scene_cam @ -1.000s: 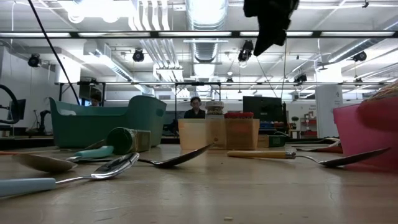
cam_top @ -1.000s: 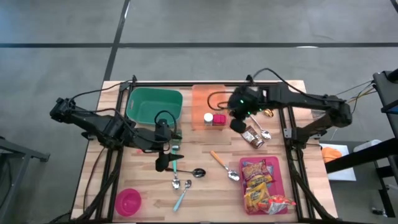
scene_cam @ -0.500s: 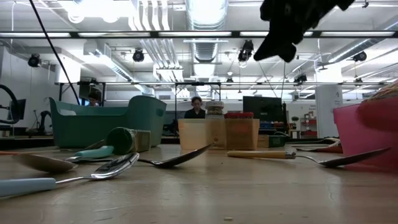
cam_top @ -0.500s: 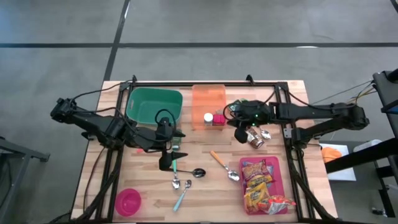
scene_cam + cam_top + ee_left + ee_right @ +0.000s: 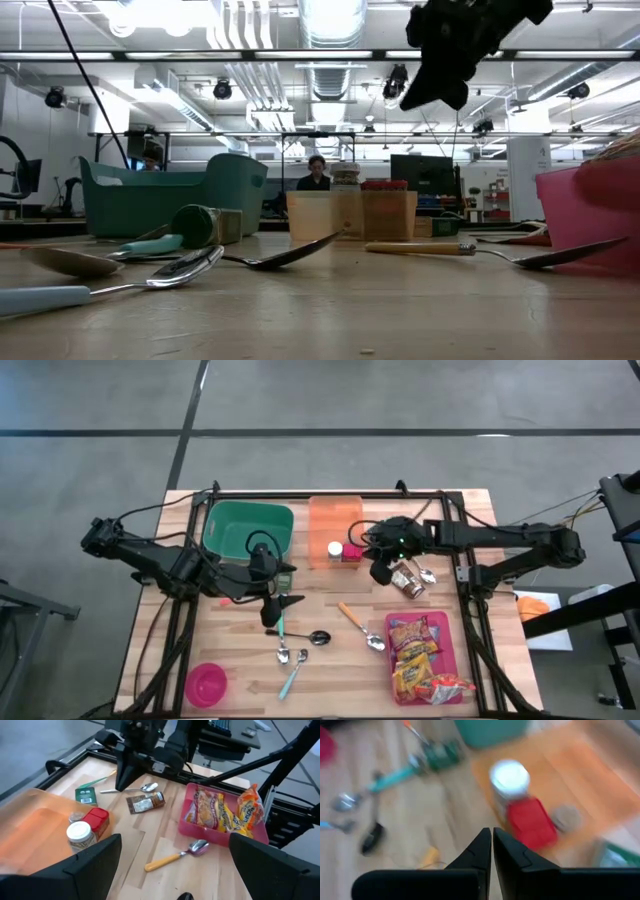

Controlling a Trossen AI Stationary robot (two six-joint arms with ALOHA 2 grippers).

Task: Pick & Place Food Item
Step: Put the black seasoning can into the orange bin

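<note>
Wooden planks make up the table (image 5: 330, 660), which is crowded with food and cutlery for a pick-and-place job. Which food item is meant is not stated; the likeliest candidates are the white-lidded jar (image 5: 335, 549) and the red-capped container (image 5: 352, 552), standing touching each other on the front edge of the orange tray (image 5: 335, 515), upright and easy to approach from above. In the right wrist view both are seen just ahead of the fingertips, which suggests they are being lined up as the target. A brown packet (image 5: 407, 578) lies flat on the wood just beside them, under the right arm.

Above that spot the right gripper (image 5: 381, 572) is held clear of the table with its fingers pressed together and nothing between them; no item is gripped yet, so the jaws would have to be parted before any grasp.

Further out, snack packets are kept together in the pink tray (image 5: 448, 632) near the front right. Several spoons, among them a yellow-handled spoon (image 5: 358, 626), lie scattered across the middle. A green bin (image 5: 247, 530) sits at the back left, possibly as a drop place, and a pink bowl (image 5: 206, 682) at the front left.

The left gripper (image 5: 283, 604) is held high over the teal-handled spoons with its fingers spread wide, empty and apparently waiting.
</note>
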